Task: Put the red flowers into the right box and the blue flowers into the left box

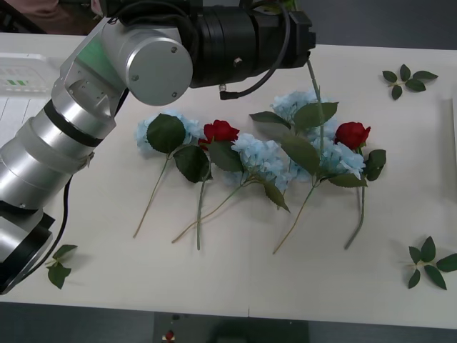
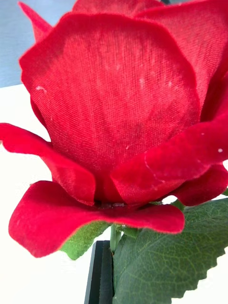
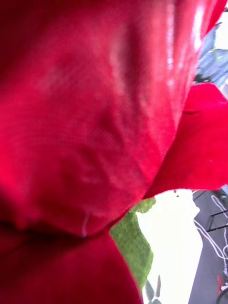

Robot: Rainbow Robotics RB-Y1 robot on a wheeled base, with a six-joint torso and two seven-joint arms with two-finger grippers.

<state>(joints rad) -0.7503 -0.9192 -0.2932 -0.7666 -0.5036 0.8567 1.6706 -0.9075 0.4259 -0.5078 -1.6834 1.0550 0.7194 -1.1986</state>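
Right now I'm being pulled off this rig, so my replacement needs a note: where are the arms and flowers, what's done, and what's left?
Left arm: reaches across the table's far side, with a green stem hanging below its end.
Each wrist camera has a red rose head close in front of it.
On the table: two red roses lying among the blue flowers.
Done: nothing seen boxed.
Left: reds to the right box, blues to the left box.
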